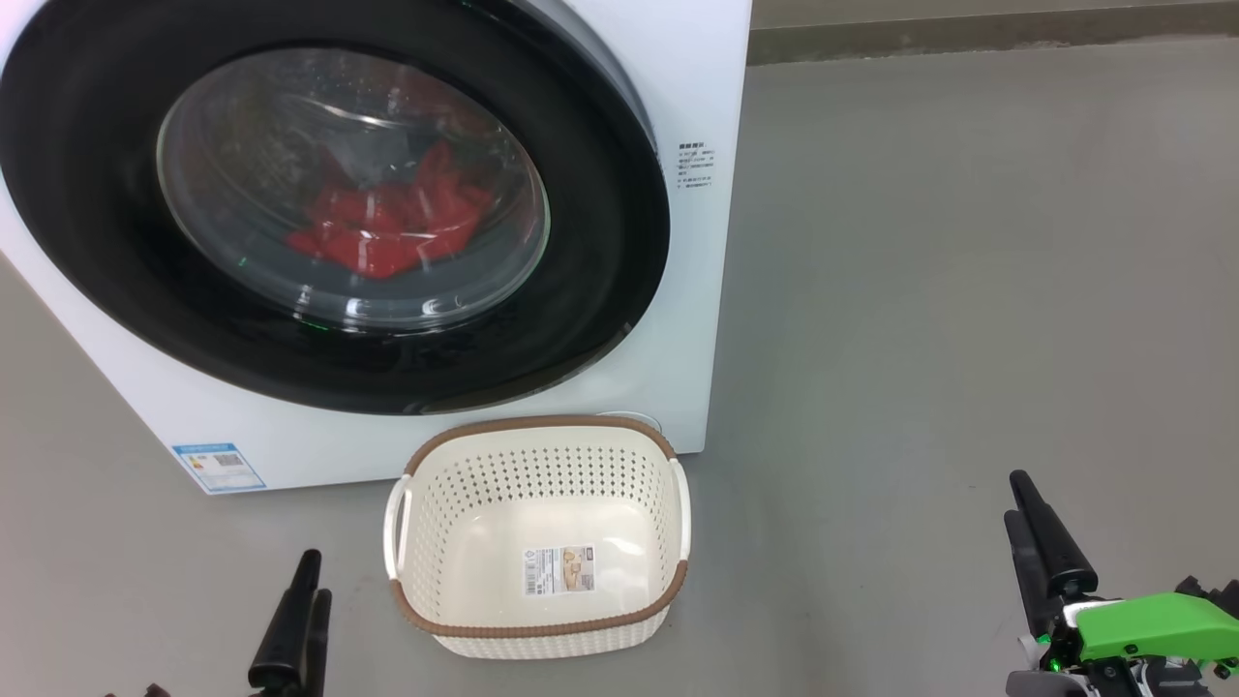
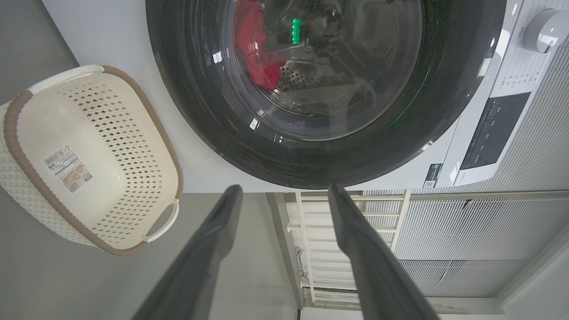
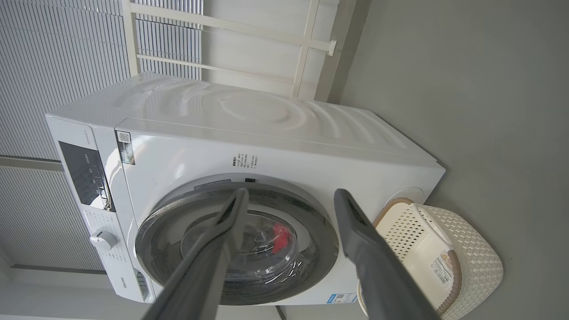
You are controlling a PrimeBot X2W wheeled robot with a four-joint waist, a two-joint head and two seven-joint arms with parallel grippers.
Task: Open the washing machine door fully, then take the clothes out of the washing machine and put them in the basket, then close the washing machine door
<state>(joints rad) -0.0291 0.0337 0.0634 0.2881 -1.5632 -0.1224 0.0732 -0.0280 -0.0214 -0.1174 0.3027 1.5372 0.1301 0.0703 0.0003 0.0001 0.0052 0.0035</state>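
White washing machine [image 1: 697, 77], glossy black-edged washing machine door [image 1: 605, 208] with clear glass centre, bright red clothes [image 1: 387, 227] behind it, blue-and-white label [image 1: 218, 468] low on the front. Cream basket [image 1: 484, 503] with diamond-pattern holes in the sides, brown woven-look rim [image 1: 542, 423], white handles [image 1: 394, 528], white printed sticker [image 1: 559, 569] on its bottom. Plain grey floor [image 1: 968, 290]; left tool [image 1: 312, 576] and right tool [image 1: 1016, 496] fingers black, right one with a bright green cover [image 1: 1152, 620].
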